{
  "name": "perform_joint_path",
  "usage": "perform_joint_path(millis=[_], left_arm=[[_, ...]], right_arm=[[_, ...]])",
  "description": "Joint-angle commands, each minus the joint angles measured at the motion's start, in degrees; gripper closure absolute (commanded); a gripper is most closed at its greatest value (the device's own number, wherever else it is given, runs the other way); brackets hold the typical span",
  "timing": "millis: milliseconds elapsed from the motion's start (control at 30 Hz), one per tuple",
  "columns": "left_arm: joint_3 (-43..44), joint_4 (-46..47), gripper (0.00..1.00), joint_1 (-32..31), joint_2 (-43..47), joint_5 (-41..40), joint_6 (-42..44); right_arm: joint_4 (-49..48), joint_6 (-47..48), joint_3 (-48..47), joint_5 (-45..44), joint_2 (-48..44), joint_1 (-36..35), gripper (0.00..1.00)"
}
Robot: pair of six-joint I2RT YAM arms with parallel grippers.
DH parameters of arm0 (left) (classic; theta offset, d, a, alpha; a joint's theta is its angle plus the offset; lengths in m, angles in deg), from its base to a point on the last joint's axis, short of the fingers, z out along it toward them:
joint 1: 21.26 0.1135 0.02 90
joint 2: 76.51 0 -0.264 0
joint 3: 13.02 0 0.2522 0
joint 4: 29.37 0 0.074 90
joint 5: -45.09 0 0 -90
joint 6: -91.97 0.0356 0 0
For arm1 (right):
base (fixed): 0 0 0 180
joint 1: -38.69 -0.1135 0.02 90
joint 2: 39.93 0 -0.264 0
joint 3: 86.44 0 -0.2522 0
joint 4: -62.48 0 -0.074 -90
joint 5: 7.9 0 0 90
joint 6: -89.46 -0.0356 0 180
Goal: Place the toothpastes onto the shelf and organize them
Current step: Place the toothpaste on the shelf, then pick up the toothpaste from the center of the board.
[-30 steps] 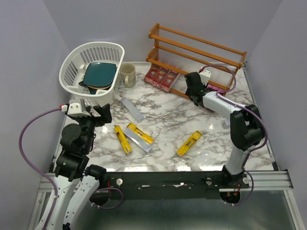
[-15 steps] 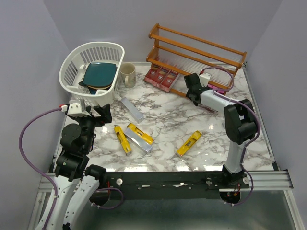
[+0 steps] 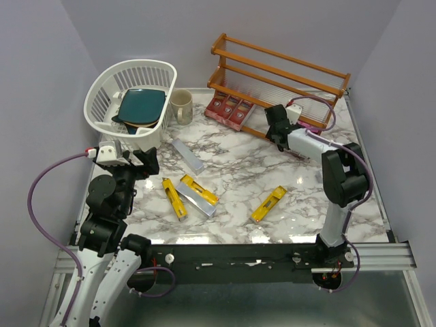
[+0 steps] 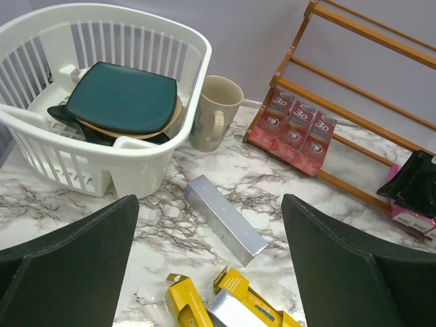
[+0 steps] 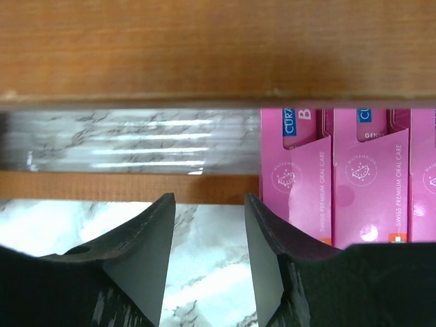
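Pink boxes [image 5: 354, 177] sit low on the right of the shelf [image 3: 272, 61]. My right pincer [image 5: 209, 204] is just beside them, narrow and holding nothing. My left pincer [image 4: 210, 201] is wide and empty. Next, I think, I keep working at the pink boxes.

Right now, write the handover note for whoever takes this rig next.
Left gripper: wide open, empty, over the left side of the marble table.
Right gripper: jaws slightly apart, empty, at the bottom tier of the shelf, beside the pink cartons.
Done: three red cartons sit at the bottom tier's left end, the pink ones at its right end.
Left: three yellow cartons and three silver cartons lie loose on the table, to be shelved.
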Motion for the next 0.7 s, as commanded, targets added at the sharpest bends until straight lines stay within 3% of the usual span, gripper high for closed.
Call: perform_joint_path(millis=[0,267,533,667], left_arm=[[-0.9,1.2,0.04,0.7,-0.6,1.7,-0.1],[-0.8,1.2,0.04,1.1,-0.6,2.1,-0.1],[-0.8,1.0,0.04,1.9,0.6,2.4,-0.2],[-0.7,1.1,0.04,2.4,0.7,2.9,-0.1]], right_arm=[[-4.0,3.1,2.2,4.9,-5.4,0.4,0.45],[-9.3,13.8,6.8,16.9,-14.0,-1.6,0.33],[-15.0,23.7,13.8,25.7,-19.4,-10.2,0.21],[-23.2,25.6,16.8,30.6,-20.0,-14.4,0.16]])
